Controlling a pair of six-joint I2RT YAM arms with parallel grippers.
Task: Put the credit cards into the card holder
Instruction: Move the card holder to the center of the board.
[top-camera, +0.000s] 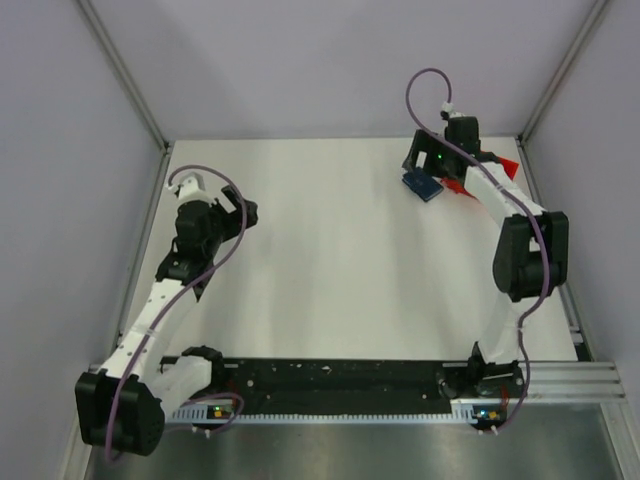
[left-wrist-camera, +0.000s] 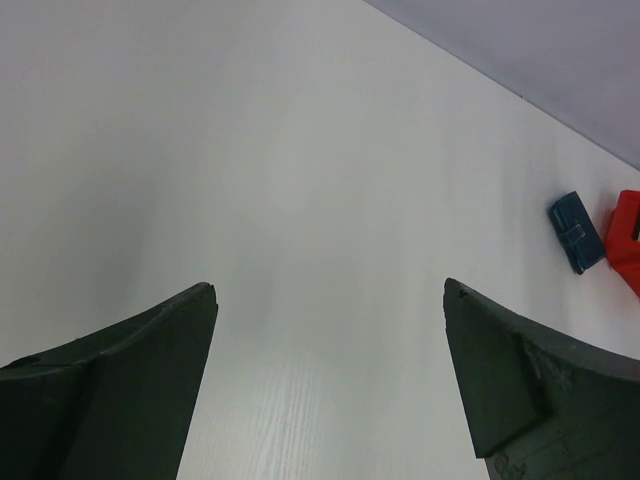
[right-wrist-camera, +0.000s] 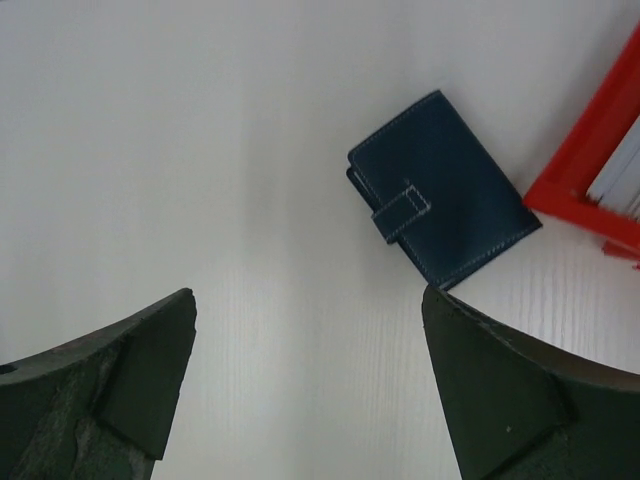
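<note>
closed card holder (right-wrist-camera: 440, 205) flat on the table (right-wrist-camera: 200, 120), strap fastened, just beside the red bin (right-wrist-camera: 585, 165). probably light, thin, a bit slippery; better pinched across the edges near the strap. right gripper (right-wrist-camera: 310, 385) released and empty, near it; left gripper (left-wrist-camera: 330, 385) released too, well apart.

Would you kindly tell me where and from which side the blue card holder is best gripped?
Probably from straight above with the right pincer: the card holder lies flat and closed, so pinch across its narrower width, strap edge to opposite edge, near the end farther from the red bin.
</note>
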